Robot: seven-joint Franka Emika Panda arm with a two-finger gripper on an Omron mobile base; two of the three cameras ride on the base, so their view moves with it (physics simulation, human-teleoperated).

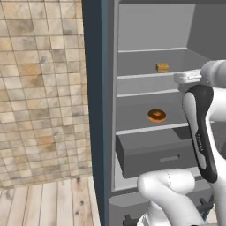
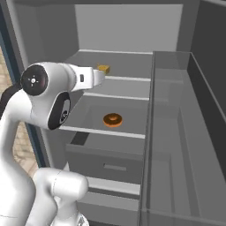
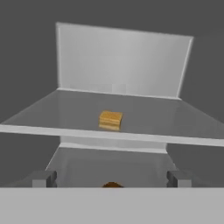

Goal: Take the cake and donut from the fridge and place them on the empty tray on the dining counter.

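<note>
The fridge stands open in front of me. The cake, a small yellow-tan block, sits on an upper shelf. One shelf lower lies the donut, an orange-brown ring; the hand view catches just its top edge. My gripper is open and empty, level with the cake's shelf edge and a short way in front of the cake. In the right base view the white hand points into the fridge just left of the cake. The tray and the dining counter are out of view.
A grey drawer sticks out below the donut's shelf. The open fridge door with its clear bins stands to the right. A tiled wall and wooden floor lie to the left of the fridge.
</note>
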